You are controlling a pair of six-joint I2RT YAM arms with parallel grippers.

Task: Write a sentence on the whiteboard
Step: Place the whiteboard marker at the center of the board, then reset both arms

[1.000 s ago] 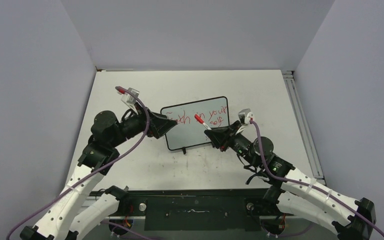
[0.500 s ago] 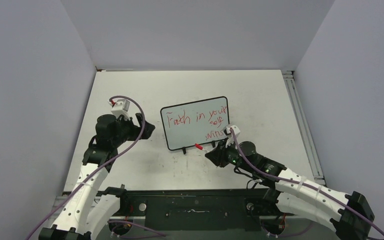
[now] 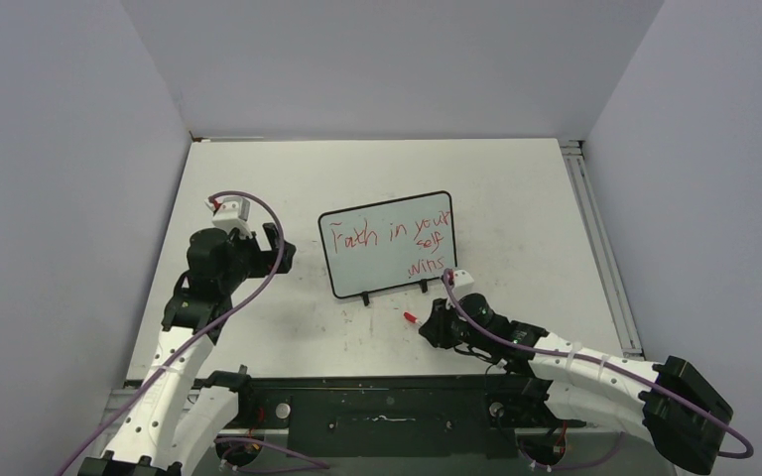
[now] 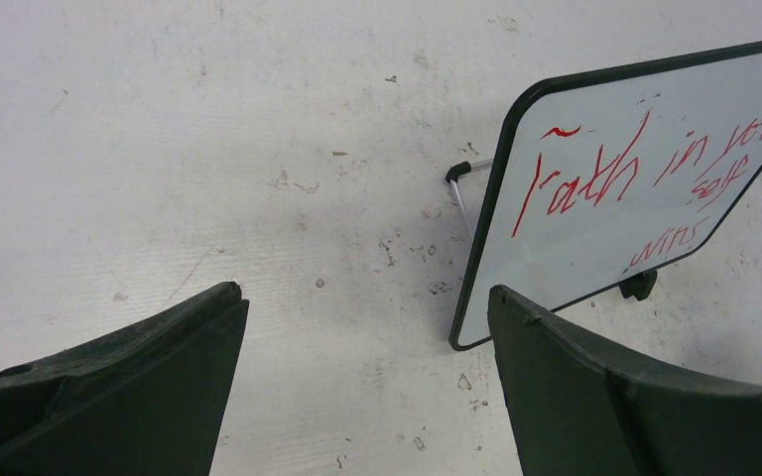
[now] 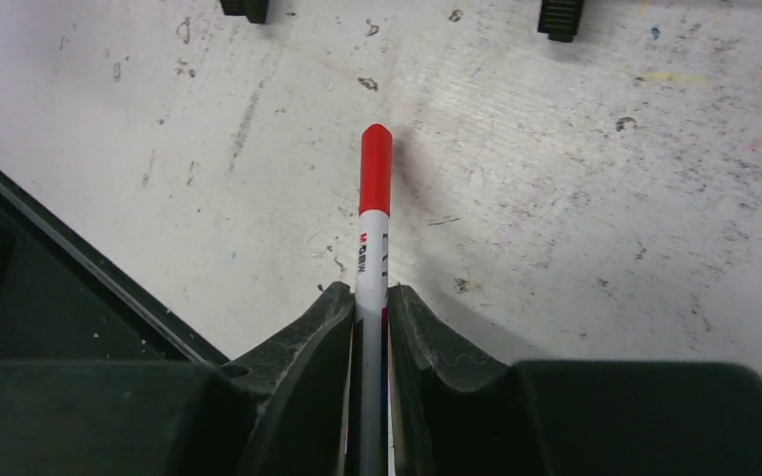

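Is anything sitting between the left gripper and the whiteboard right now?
Nothing visible. Only scuffed table lies between the open left gripper and the left edge of the whiteboard. The right gripper holds the marker.

- The small rectangular black-framed whiteboard is propped at mid-table on two black feet; passage across the centre of the scuffed white tabletop is blocked by it.
- A bare strip of tabletop is seen between the board's left edge and the wide-spread black left gripper.
- The near strip before the feet is occupied by the black right gripper, clamped on a red-capped white marker.
- Bare tabletop behind and right of the board is bounded by grey enclosure walls and a metal rail.
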